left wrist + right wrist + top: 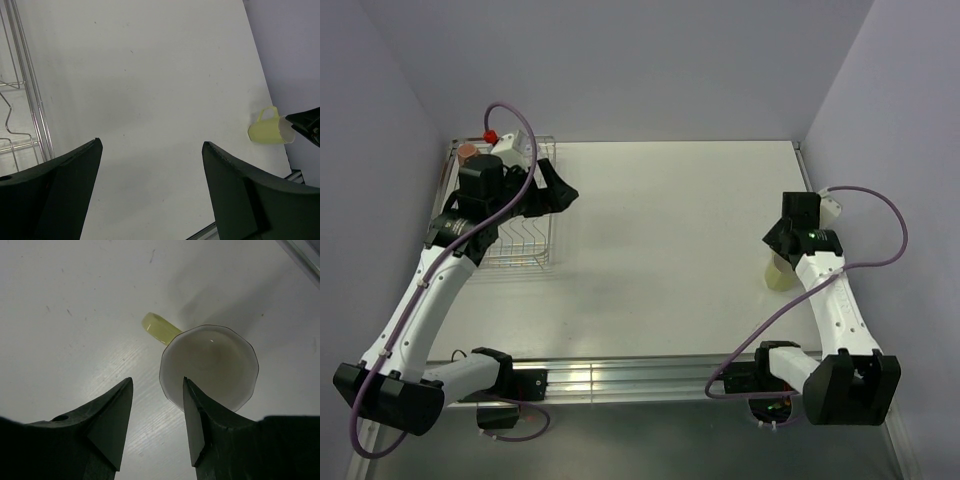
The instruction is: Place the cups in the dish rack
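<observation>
At the far left, the dish rack stands on the table with the left arm over it. A small terracotta-coloured shape at its far corner is probably a cup already loaded, though the arm hides most of it. The left gripper hangs just beside the rack's right rim, jaws wide apart and holding nothing. Well apart from it, near the table's right edge, a pale yellow mug with a white inside appears to stand upright, its handle pointing away from the right arm. The right gripper is down at the mug's mouth, about half open. One finger is over the opening and the other outside, so the near rim wall lies between them without being pinched. The step in hand looks like picking up this mug. The next move calls for closing squarely on the rim wall, lifting it, and carrying it across the table to the rack.
</observation>
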`<state>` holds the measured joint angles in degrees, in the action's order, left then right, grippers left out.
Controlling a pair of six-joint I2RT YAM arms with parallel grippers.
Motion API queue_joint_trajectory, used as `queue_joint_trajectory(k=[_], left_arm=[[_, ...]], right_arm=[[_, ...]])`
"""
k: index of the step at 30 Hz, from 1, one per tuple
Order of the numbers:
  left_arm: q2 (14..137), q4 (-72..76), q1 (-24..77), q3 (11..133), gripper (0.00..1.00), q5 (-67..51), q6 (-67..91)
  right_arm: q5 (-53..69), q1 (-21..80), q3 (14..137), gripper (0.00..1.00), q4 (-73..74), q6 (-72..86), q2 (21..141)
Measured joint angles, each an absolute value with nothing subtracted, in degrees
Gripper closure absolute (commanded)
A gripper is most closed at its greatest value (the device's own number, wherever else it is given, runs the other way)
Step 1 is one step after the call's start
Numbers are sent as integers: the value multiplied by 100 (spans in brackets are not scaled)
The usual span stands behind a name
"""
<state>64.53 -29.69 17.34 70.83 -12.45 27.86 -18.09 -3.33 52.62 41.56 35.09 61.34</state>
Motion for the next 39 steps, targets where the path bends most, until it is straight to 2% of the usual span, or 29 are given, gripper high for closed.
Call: queue_joint_trajectory(k=[13, 25, 28, 30, 31, 32, 39], left_arm=[[6451, -2877, 1734, 6995, 12, -1337, 2788], [6455, -2812, 1734, 6958, 12, -1393, 2790], [6460, -2808, 1734, 6956, 12, -1415, 2790], [6466, -2805, 1734, 6954, 12, -1417, 2790], [6475, -2805, 1734, 6954, 12, -1420, 2792], [6477, -2803, 1734, 6954, 12, -1422, 2792], [6525, -2762, 1734, 6932, 12, -1435, 2810]], right_arm=[[-1505, -554, 4818, 49, 3785, 3485, 6375], [-1232, -596, 4558, 66, 3402, 3411, 6637], [-1203, -607, 4530, 73, 3354, 3352, 6667], [-1175, -615, 4525, 85, 3330, 3326, 6678], [-1177, -617, 4521, 96, 3297, 3288, 6683], [-1194, -617, 4521, 100, 3277, 3234, 6683], [-1052, -642, 4532, 100, 3048, 3013, 6630]])
